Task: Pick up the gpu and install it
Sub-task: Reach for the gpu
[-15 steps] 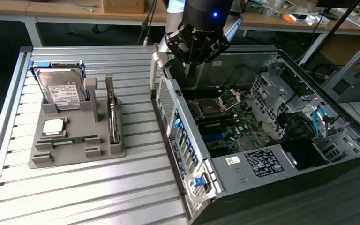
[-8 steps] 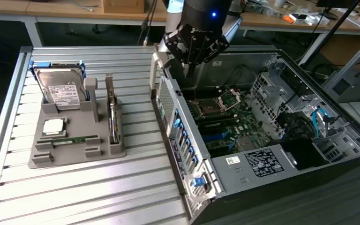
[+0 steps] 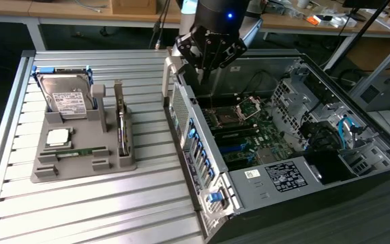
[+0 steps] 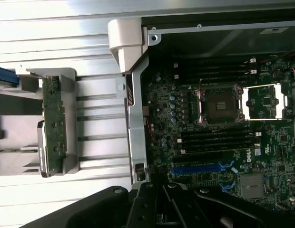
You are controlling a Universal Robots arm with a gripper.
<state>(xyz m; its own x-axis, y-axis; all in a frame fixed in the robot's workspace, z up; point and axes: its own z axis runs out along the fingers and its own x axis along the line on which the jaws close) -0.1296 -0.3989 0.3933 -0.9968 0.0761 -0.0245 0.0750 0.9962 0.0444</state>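
The gpu (image 3: 120, 123) stands on its long edge in a slot of the grey holder (image 3: 79, 168) on the slatted table, at the exterior view's left. In the wrist view the gpu (image 4: 54, 126) shows as a green board seen edge-on, with a metal end bracket. My gripper (image 3: 204, 76) hangs over the rear wall of the open computer case (image 3: 249, 178), well apart from the gpu. Its black fingers (image 4: 146, 204) are shut together with nothing between them. Below them lies the motherboard (image 4: 209, 142) with a blue expansion slot (image 4: 195, 168).
The holder also carries a silver hard drive (image 3: 66, 96), a square processor chip (image 3: 58, 136) and a narrow RAM stick (image 3: 79, 151). The case's metal side wall (image 3: 191, 147) stands between the holder and the motherboard. An open CPU socket (image 4: 221, 104) lies mid-board.
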